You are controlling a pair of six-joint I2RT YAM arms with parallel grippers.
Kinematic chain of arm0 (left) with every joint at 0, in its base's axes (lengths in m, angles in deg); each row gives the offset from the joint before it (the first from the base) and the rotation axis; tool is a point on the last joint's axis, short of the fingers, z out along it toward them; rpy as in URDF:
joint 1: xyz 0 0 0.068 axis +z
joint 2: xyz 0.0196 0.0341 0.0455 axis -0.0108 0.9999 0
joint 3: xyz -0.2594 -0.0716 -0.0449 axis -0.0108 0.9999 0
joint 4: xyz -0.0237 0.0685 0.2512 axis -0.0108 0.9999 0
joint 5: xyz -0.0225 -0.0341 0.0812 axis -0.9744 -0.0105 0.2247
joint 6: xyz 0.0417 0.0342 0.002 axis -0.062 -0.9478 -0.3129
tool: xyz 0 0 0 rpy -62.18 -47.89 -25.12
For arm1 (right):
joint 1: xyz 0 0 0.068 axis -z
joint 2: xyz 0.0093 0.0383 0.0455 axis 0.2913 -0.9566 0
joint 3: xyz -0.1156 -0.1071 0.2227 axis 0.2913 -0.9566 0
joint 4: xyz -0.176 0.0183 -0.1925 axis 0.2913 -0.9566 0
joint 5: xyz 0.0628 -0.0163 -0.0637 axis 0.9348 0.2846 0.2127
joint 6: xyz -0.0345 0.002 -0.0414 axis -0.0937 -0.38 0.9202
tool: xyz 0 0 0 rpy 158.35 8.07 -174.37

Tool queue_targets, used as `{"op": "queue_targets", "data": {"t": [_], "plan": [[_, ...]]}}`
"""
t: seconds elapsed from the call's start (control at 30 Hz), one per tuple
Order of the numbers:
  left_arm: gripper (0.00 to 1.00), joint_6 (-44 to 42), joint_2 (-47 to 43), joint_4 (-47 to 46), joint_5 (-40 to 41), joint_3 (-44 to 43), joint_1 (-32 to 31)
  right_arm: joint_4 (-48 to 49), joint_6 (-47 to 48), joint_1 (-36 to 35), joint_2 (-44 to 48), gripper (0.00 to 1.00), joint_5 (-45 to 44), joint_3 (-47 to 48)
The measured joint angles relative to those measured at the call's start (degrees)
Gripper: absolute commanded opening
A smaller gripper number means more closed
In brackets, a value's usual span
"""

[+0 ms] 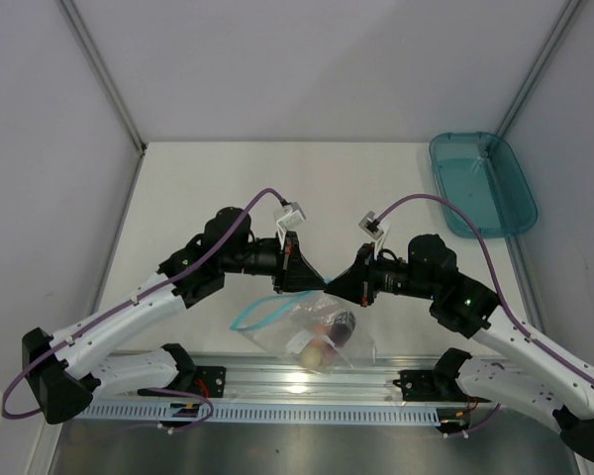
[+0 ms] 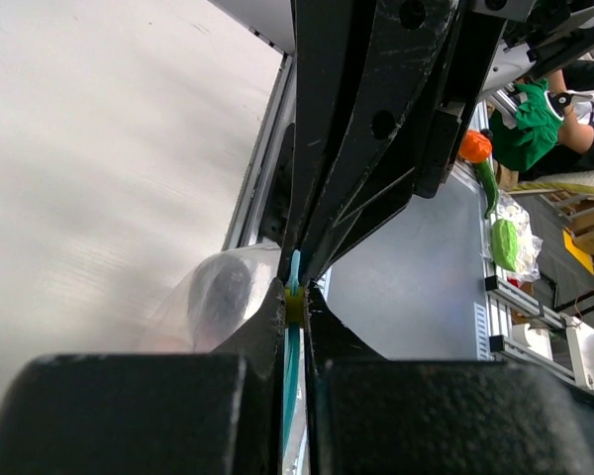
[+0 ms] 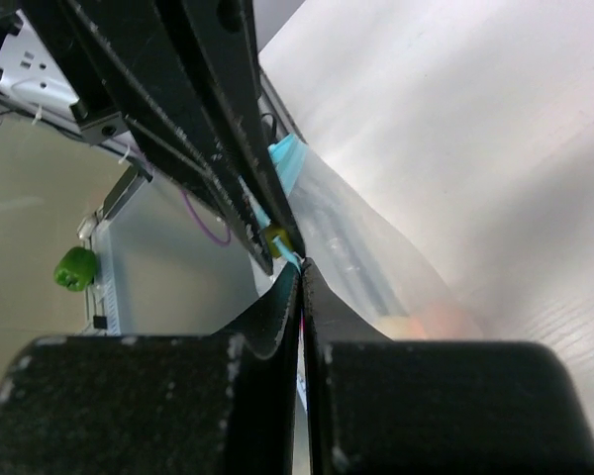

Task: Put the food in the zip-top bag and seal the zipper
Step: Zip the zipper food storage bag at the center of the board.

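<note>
Here, left tool (image 2: 295, 297) and right tool (image 3: 302, 269) both pinch the zipper (image 3: 287, 158), hiding only a small part of it.

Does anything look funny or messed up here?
The teal zipper sags out in a loose loop at one end of the zip-top bag instead of lying straight. The food sits inside, and nothing is spilled.

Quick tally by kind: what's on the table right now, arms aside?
zip-top bag: 1
teal tray: 1
dark purple food piece: 1, in the bag
pale food pieces: 2 that I can make out, in the bag
Total: 5
</note>
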State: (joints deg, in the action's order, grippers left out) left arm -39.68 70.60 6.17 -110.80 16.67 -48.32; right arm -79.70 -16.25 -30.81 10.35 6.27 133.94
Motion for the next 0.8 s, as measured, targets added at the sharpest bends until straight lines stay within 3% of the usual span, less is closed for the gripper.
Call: {"op": "queue_targets", "data": {"t": [0.53, 0.63, 0.73, 0.8], "plan": [[0.01, -1.68, -4.48, 10.64, 6.19, -0.81, -0.61, 6.25, -1.29, 1.62, 1.27, 0.00, -2.49, -1.55], [0.01, -2.03, -4.46, 11.89, 5.44, -1.27, -0.63, 4.28, 2.56, 2.75, -2.45, 0.26, 3.54, 0.92], [0.01, -2.38, -4.46, 12.33, 4.02, -1.79, -0.66, -0.42, 8.33, 3.13, -7.67, 0.45, 8.15, 5.97], [0.01, -2.51, -4.46, 12.70, 2.93, -2.40, -0.66, -3.82, 12.52, 3.69, -10.21, 0.47, 11.76, 8.92]]}}
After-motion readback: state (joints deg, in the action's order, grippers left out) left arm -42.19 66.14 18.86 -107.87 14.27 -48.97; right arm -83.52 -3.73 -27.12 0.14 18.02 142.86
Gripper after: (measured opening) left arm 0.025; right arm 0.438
